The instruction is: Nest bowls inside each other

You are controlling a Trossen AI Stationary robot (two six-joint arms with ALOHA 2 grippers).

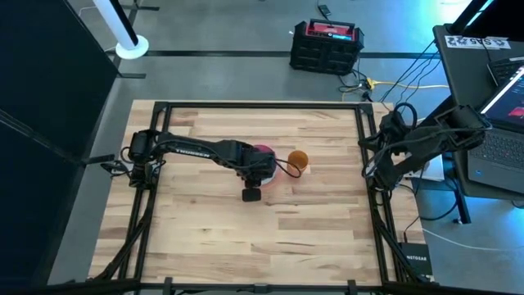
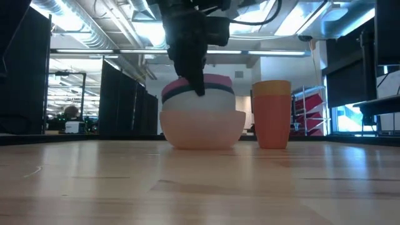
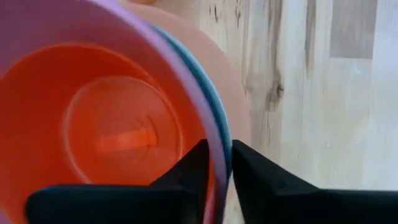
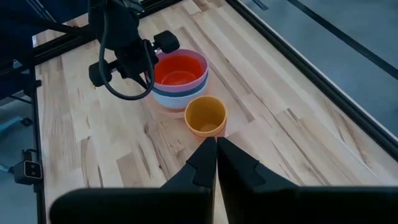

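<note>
A stack of nested bowls (image 2: 201,119) stands mid-table on the large pale pink bowl (image 2: 200,131). Above that show a whitish band, a teal band and the pink bowl (image 2: 215,81). The red bowl (image 3: 106,124) lies inside the pink one. My left gripper (image 3: 219,155) comes down over the stack's near rim, shut on the pink bowl. An orange cup (image 2: 272,112) stands upright just to the right of the stack. My right gripper (image 4: 216,146) hangs shut and raised at the table's right edge (image 1: 377,168), holding nothing. My left gripper has the pink bowl's rim (image 3: 214,140) between its two fingers, one finger inside the bowl and one outside. The fingers come from above, pointing steeply down. The pink bowl sits upright, nested in the teal bowl (image 3: 221,118) of the stack.
A black frame (image 1: 368,147) runs round the wooden table. The orange cup (image 1: 297,160) stands close beside the stack (image 1: 264,156). Bare wood lies in front of the stack and to its left. Laptops and cables sit beyond the right edge.
</note>
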